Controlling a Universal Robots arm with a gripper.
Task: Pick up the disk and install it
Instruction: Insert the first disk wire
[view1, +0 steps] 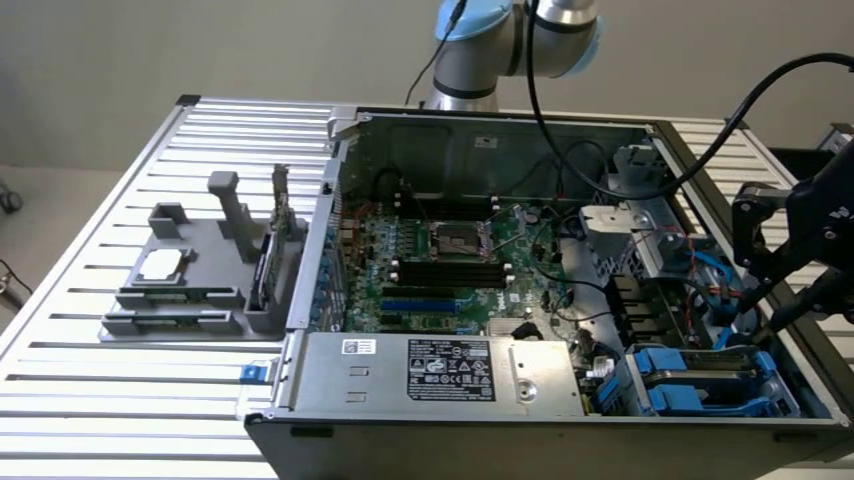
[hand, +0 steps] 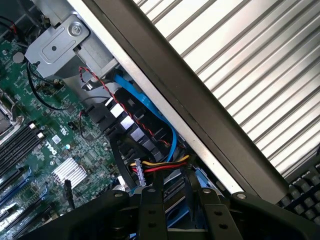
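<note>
Seemingly no disk between the fingers (hand: 150, 210)

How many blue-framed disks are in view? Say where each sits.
1. The disk lies inside the computer case, in its near corner on the exterior view's right, beside the silver labelled box. Others may be hidden beneath it.

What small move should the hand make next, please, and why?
Probably a slow, short descent, straight down: the hand hovers close over the blue-framed disk, and loose cables crowd in beside it, so a sideways move might snag them.
</note>
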